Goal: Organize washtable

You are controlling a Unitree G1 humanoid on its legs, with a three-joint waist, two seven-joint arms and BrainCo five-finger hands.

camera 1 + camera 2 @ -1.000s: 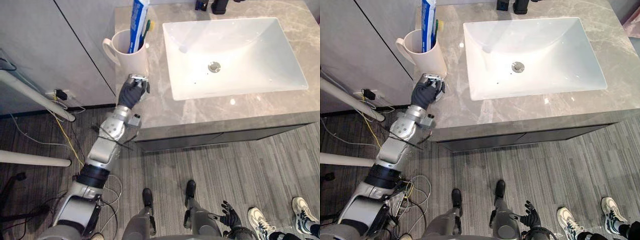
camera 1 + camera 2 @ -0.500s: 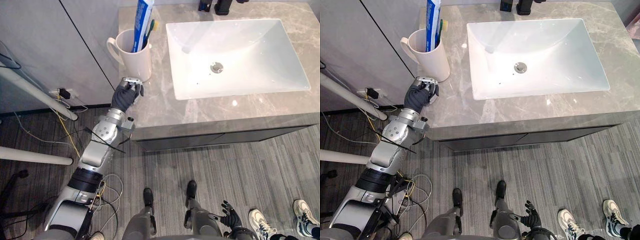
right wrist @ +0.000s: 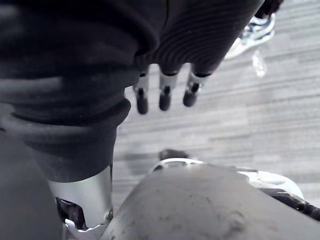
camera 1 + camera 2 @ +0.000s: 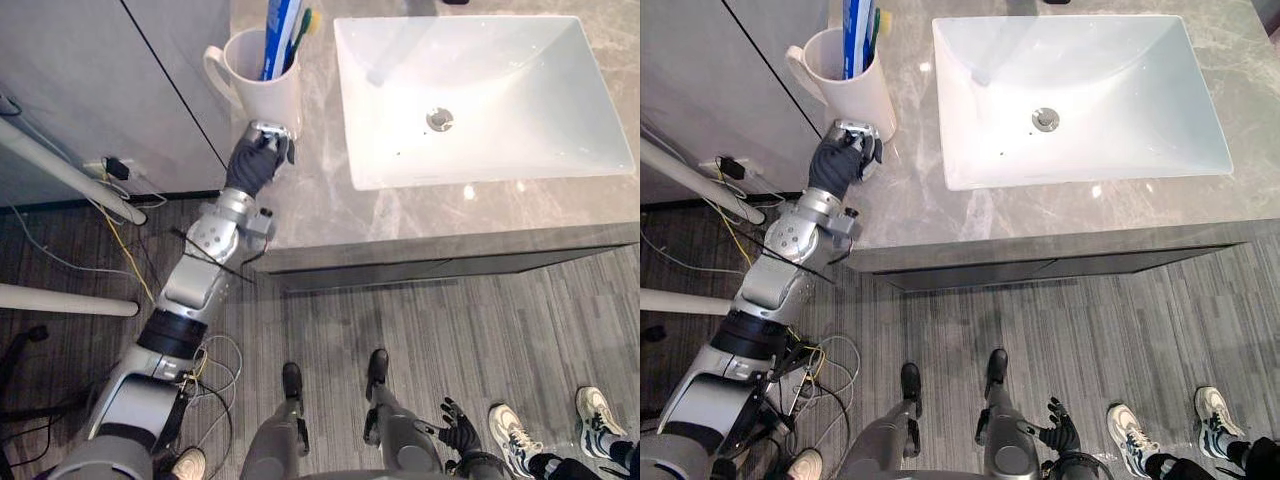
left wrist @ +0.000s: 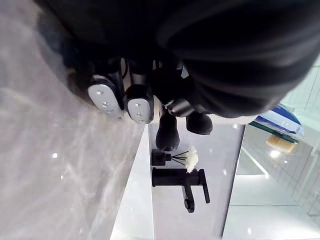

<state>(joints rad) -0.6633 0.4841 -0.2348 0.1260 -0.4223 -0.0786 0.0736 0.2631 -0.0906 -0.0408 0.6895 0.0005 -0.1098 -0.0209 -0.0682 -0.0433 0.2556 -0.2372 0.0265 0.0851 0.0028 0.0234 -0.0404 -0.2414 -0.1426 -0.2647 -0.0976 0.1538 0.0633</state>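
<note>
The left hand (image 4: 258, 158) lay at the washtable's (image 4: 320, 205) left edge with its fingers curled in and nothing inside them, knuckles just beside the foot of the mug (image 4: 262, 92). Whether it actually touched the mug could not be told. The mug, the likely thing to be tidied, stood about midway along the washtable's left edge, with its handle pointing off that edge.

The main risk appeared to be a tip-over. The mug carried 2 tall items, a toothpaste tube (image 4: 281, 30) and a toothbrush (image 4: 300, 35), so its load sat high. A push low on its wall from a closed fist could rock it rather than slide it. Any shove toward the left edge might send it to the floor. The polished stone would probably offer little friction, so a nudge could carry it further than meant. Curled fingers would also have to open before any grasp.

The mug was glossy white ceramic, a plain cylinder with a loop handle. The tube was flat, blue and white; the brush was slim, with a green handle and yellow bristles. The washtable's top was grey veined marble with a sheen. A white rectangular basin (image 4: 520, 110) with a round metal drain (image 4: 440, 120) was sunk into it. A matte black angular faucet (image 5: 180, 181) stood along the back edge.

The right hand (image 4: 458, 437) hung low over the striped floor, fingers loose and empty.
</note>
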